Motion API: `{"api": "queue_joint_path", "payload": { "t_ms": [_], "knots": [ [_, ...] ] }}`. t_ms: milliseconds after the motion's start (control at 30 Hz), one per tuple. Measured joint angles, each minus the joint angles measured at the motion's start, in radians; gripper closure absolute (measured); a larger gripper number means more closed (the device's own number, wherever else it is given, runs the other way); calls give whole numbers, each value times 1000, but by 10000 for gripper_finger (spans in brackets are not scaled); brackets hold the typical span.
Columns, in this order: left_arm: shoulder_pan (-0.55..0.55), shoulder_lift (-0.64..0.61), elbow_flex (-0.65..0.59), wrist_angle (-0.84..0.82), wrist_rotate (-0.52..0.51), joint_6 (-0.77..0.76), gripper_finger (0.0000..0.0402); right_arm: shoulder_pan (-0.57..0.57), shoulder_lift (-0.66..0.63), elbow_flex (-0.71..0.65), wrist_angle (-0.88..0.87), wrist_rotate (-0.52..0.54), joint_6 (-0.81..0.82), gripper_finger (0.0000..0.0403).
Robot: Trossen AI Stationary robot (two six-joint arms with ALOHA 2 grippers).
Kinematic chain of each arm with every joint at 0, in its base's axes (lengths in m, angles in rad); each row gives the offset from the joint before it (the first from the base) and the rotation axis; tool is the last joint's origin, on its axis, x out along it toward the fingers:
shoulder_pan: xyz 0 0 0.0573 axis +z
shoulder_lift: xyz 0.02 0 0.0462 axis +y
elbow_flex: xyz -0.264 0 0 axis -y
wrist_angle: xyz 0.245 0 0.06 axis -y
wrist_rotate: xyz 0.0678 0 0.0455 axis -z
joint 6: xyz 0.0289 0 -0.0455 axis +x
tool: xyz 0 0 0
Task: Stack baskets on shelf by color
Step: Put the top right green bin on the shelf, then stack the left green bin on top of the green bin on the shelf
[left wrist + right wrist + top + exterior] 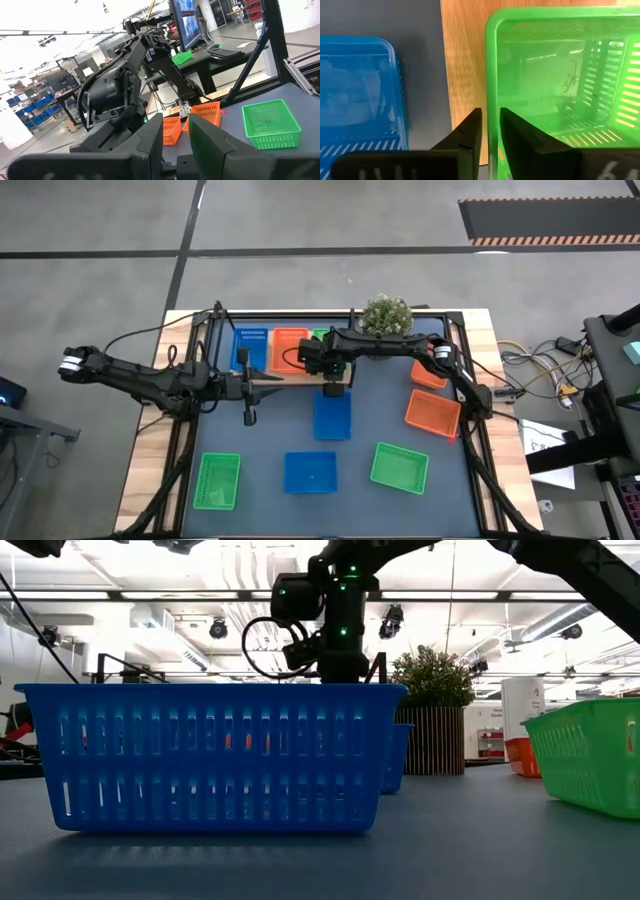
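The wooden shelf lies at the table's far side. On it stand a blue basket, an orange basket and a green basket, partly hidden by my right arm. My right gripper points down at the shelf's near edge, opening around the green basket's rim. Another blue basket rests flat on the table just near of it. My left gripper hovers left of that blue basket, partly open, holding nothing. My right gripper is letting go of the green basket's side wall at the rim. One finger is outside the basket and one finger is inside. It comes from above, pointing down. The basket is level over the wooden board; I cannot tell whether it rests on it.
On the table's near half stand a green basket, a blue basket and a green basket. Two orange baskets sit at the right. A potted plant stands at the far edge.
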Motion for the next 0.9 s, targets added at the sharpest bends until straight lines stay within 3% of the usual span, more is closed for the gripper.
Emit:
{"api": "queue_joint_path", "payload": {
  "t_ms": [300,567,733,900],
  "knots": [
    [0,0,0,0,0,-1,324,11,-14,72,-49,1,27,292],
    [-1,4,0,1,0,-44,324,119,-117,50,-62,1,13,306],
    [-10,11,0,1,4,-119,324,228,-267,-124,141,1,18,333],
    [-38,36,0,2,7,-174,324,349,-462,-446,562,8,-11,353]
  ]
}}
